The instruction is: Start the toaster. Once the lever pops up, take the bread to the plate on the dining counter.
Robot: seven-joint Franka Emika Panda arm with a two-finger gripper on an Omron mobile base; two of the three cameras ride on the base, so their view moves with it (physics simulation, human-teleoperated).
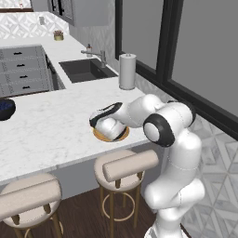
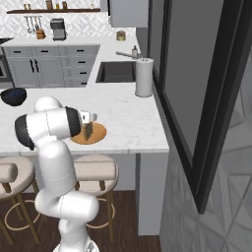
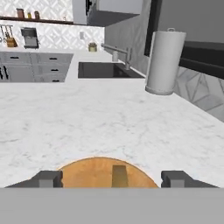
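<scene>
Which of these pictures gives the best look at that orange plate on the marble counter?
The right base view: the plate lies on the dining counter with most of its round face showing beside the arm. In the left base view the white arm covers most of the plate, leaving a rim. The hand view cuts the plate off at its lower edge.

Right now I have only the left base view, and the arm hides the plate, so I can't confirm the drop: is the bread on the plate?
Observer: Yes. In the hand view the bread stands on edge on the plate.
Operator: Is the gripper holding it?
Observer: No. The gripper is open; its fingertips stand wide of the bread on both sides, not touching it.
Operator: Is the plate safely on the counter?
Observer: In the right base view it lies flat on the dining counter, with a thin strip of marble between it and the near edge.
</scene>
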